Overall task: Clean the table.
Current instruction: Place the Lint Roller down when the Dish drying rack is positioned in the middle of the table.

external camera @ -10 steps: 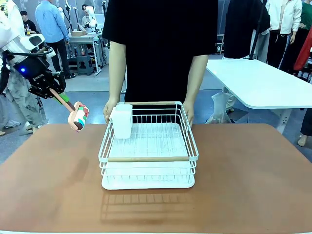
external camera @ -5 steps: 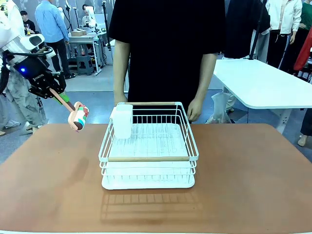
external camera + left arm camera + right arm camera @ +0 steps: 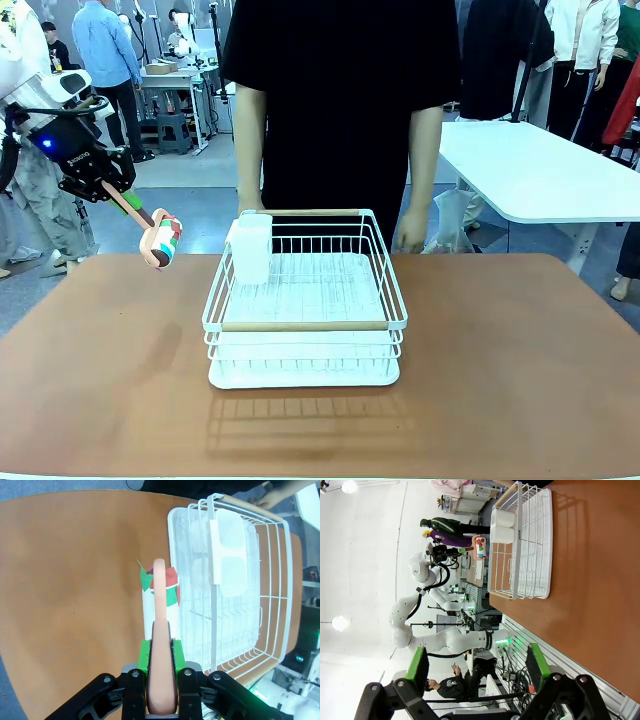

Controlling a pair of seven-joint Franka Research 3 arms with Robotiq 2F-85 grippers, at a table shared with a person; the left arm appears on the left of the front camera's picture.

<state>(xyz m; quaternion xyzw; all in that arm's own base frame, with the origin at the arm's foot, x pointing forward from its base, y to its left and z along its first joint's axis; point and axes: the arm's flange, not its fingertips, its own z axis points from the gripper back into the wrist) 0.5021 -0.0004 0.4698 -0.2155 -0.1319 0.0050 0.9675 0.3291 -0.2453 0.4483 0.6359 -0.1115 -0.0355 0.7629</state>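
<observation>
Left arm holds a lint roller above the table's left side, dish rack in the middle.

In the front view, the left gripper (image 3: 118,192) is closed on the handle of a lint roller (image 3: 160,240), which hangs in the air over the left edge of the table (image 3: 520,370); a white wire dish rack (image 3: 305,300) stands in the middle, and a person's hand (image 3: 410,240) is just behind it. In the left wrist view, the roller (image 3: 159,592) points down at the brown top, just beside the rack (image 3: 250,580). In the right wrist view, the right gripper (image 3: 477,667) stands open, holding nothing. I think the roller may catch the rack's wires if it sweeps too near.
</observation>
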